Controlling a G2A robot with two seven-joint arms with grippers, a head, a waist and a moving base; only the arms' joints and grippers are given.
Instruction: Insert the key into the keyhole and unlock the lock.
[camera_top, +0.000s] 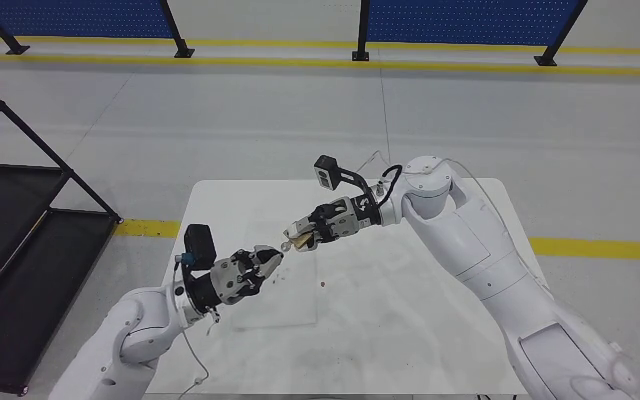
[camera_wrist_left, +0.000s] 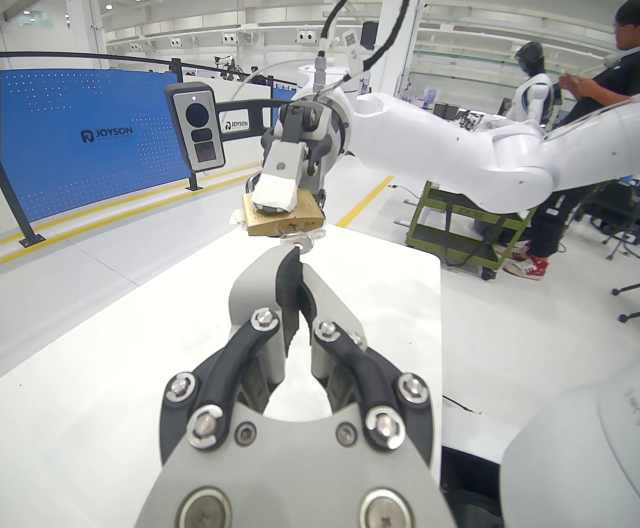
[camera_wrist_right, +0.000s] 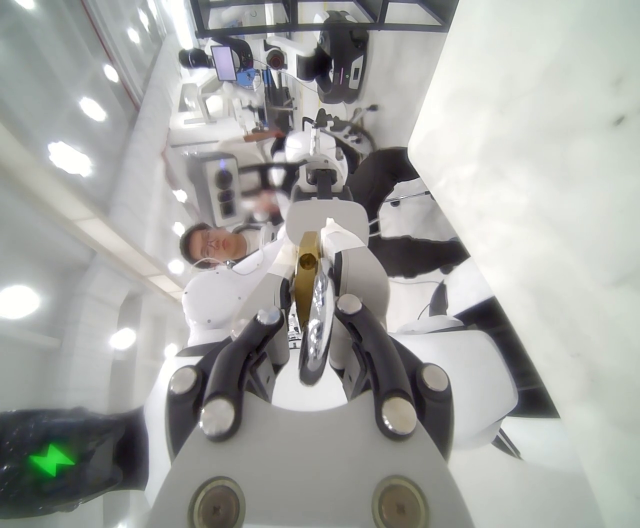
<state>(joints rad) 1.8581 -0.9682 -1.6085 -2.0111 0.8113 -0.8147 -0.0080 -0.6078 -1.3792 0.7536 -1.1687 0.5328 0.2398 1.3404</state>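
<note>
Grip is firm at centre frame in the top view: the right gripper is clenched on the brass lock, held above the white table. The key pokes out of the lock's keyhole end. Just to the lower left, the left gripper has its fingers pinched together right at the key's head, though I can't tell whether they truly hold it.

One brass padlock, one key, one white table, two grippers — left gripper, right gripper
</note>
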